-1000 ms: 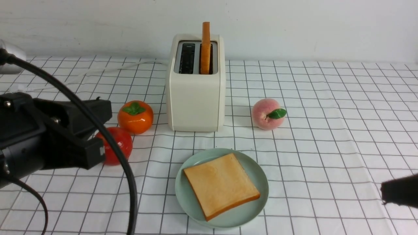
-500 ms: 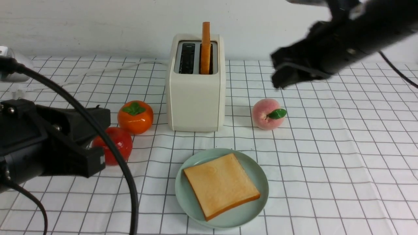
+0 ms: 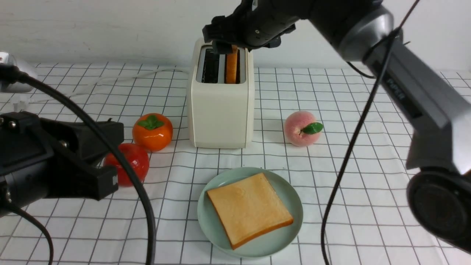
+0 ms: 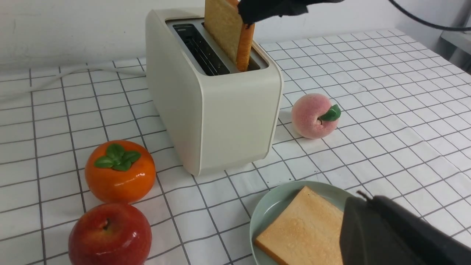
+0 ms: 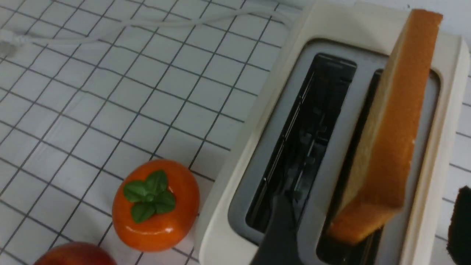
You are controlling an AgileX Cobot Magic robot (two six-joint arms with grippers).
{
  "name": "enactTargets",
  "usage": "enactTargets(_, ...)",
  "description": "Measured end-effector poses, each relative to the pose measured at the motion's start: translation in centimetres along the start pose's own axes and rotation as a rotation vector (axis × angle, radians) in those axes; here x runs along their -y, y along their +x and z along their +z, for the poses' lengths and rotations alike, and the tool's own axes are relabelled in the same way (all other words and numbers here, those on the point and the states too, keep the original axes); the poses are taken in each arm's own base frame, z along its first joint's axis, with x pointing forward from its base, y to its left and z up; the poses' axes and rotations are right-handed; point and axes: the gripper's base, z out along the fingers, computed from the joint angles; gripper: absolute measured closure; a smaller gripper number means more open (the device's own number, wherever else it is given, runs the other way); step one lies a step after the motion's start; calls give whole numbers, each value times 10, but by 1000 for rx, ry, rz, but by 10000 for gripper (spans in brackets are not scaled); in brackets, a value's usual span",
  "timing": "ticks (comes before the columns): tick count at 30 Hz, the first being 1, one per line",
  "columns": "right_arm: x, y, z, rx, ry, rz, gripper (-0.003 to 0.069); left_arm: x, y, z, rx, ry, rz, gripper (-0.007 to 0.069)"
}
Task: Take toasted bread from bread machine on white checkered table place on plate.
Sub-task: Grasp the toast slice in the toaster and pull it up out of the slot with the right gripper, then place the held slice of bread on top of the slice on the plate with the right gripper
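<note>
Halfway there, I'd say. Starting at the left: the left gripper (image 3: 108, 178) hangs high over the checkered table (image 3: 368, 165) near the red apple (image 3: 128, 163), clenched with nothing in it, so it's not part of the action right now. Next to the apple is an orange persimmon-looking fruit (image 3: 152, 131), just decoration. Then the bread machine (image 3: 220, 114): its left slot (image 3: 211, 66) is empty, and the second slice (image 3: 231, 68) stands upright in the right slot, poking out the top. The right gripper (image 3: 232, 43) is right above it with its jaws spread apart. In the right wrist view one finger (image 5: 279, 228) sits over the empty-slot side and the other at the far side of the toaster, with the toast between them and neither one pressing on it as far as I can see. So it's lined up, but no grab yet. In front of the toaster the first slice (image 3: 249, 208) lies flat on the plate (image 3: 209, 221), so that part's done. A peach (image 3: 300, 129) sits to the right, out of the way. What's left: clamp the second slice, lift it straight out and lay it on the plate, probably overlapping the first since there's not much bare plate left.
</note>
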Motion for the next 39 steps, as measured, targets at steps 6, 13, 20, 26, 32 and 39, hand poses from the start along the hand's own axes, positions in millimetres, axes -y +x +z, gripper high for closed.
enactTargets(6, 6, 14, 34, 8, 35, -7, 176, 0, 0, 0, 0, 0, 0, 638)
enactTargets(13, 6, 10, 35, 56, 32, -12, 427, 0, 0, 0, 0, 0, 0, 638)
enactTargets(20, 6, 8, 32, 65, 40, -20, 536, 0, 0, 0, 0, 0, 0, 638)
enactTargets(26, -1, -23, -22, 162, 20, -23, 536, 0, 0, 0, 0, 0, 0, 638)
enactTargets(32, -12, -58, -144, 247, -19, -92, 536, 0, 0, 0, 0, 0, 0, 638)
enactTargets(39, 1, -52, -250, 169, 14, -150, 536, 0, 1, -1, -17, 2, -23, 638)
